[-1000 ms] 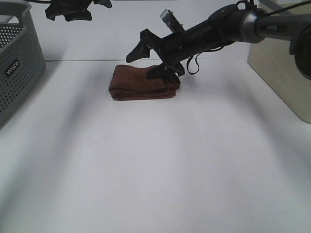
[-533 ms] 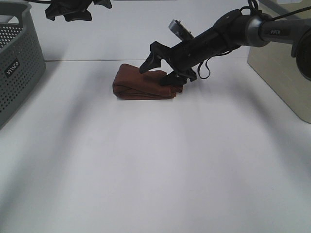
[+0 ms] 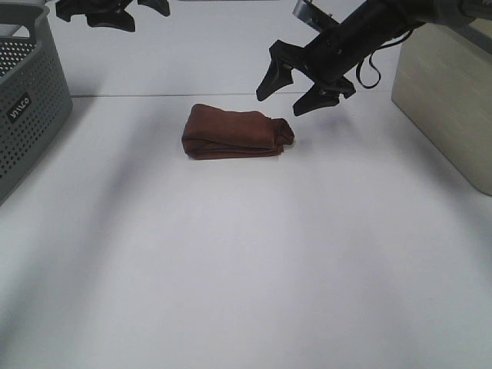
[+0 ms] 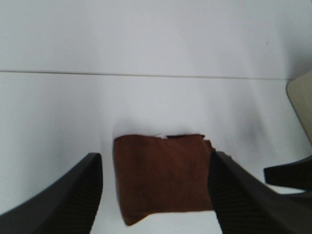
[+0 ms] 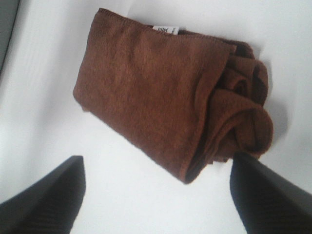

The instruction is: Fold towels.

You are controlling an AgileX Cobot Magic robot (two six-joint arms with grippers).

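The reddish-brown towel (image 3: 235,132) lies folded into a small thick bundle on the white table (image 3: 246,269), its right end bunched. It also shows in the left wrist view (image 4: 163,173) and the right wrist view (image 5: 165,107), where a small white tag (image 5: 166,29) sits at one edge. My right gripper (image 3: 296,88) is open and empty, raised above and right of the towel. My left gripper (image 3: 108,11) is open and empty, high at the back left, far from the towel.
A grey perforated basket (image 3: 27,100) stands at the left edge. A beige box (image 3: 446,92) stands at the right edge. A seam in the table (image 3: 138,96) runs behind the towel.
My right gripper has let go of the towel's right end and lifted up and to the right. The towel has settled flat and shifted slightly right. The left gripper has drifted slightly left.
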